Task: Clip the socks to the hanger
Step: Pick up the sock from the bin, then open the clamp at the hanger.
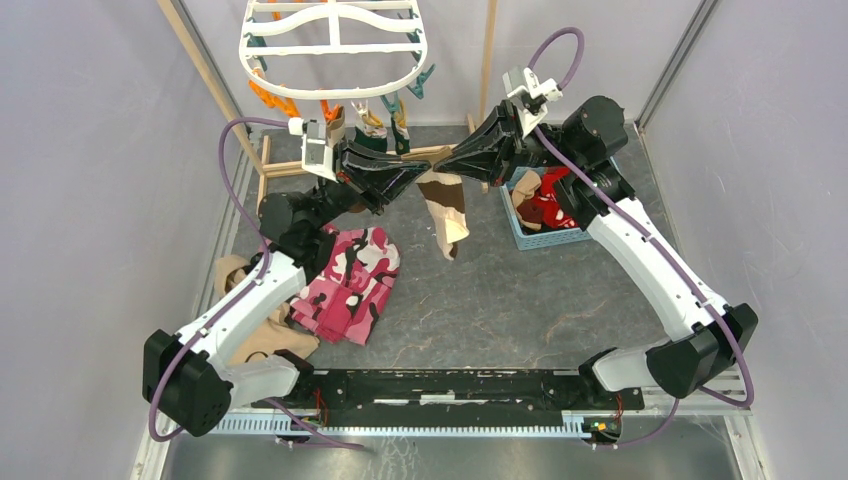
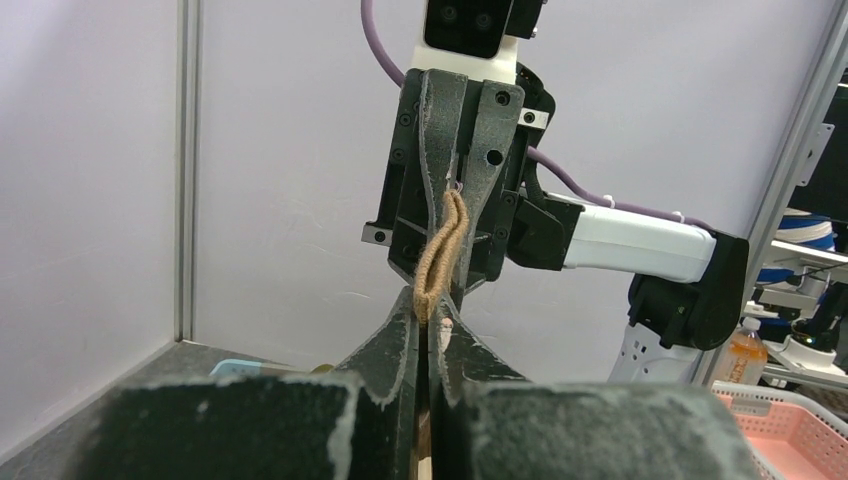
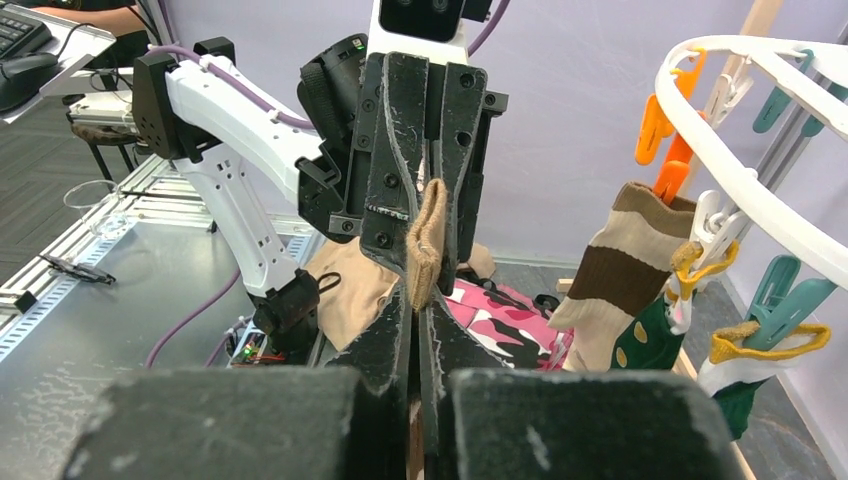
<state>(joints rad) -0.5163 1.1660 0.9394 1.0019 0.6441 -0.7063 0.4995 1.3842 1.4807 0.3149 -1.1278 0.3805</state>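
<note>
We note left gripper [image 1: 420, 172] and right gripper [image 1: 450, 160] tip to tip, both pinching cuff of tan sock [image 1: 447, 215]; sock dangles near hanger [image 1: 335, 48].

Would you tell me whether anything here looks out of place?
The pink camouflage garment and a tan cloth lie crumpled on the table beside the left arm, outside the blue basket; nothing else stands out.
</note>
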